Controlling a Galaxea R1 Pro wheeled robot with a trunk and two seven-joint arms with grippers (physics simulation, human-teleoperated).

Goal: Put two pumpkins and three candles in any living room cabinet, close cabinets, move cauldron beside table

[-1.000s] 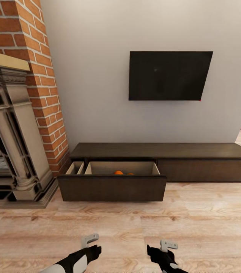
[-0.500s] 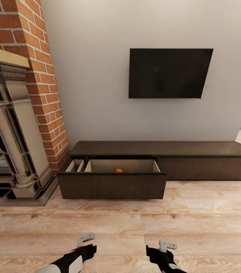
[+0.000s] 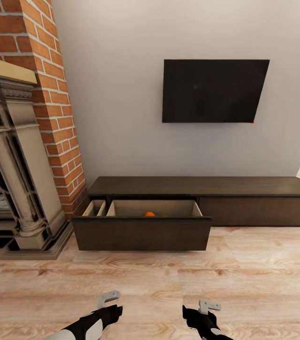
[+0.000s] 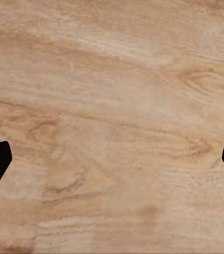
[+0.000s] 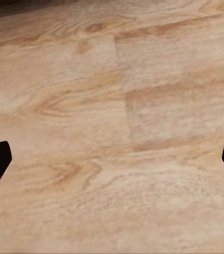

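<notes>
Plank floor (image 3: 244,274) head-on, cabinet (image 3: 206,186) under TV (image 3: 213,90) with drawer (image 3: 142,231) pulled out, pumpkin (image 3: 149,214) inside, fireplace (image 3: 8,156) beside; left wrist: left pincer (image 4: 112,161) spread over bare floor; right wrist: right pincer (image 5: 112,161) spread, same floor.

left arm (image 3: 86,326): glossy black shell, white panel along forearm | right arm (image 3: 205,323): glossy black casing, white patch at lower edge | each wrist: pale grey angular bracket on top | left hand (image 4: 112,159): two flat black fingertips, blunt angled ends | right hand (image 5: 112,159): same black tips
</notes>
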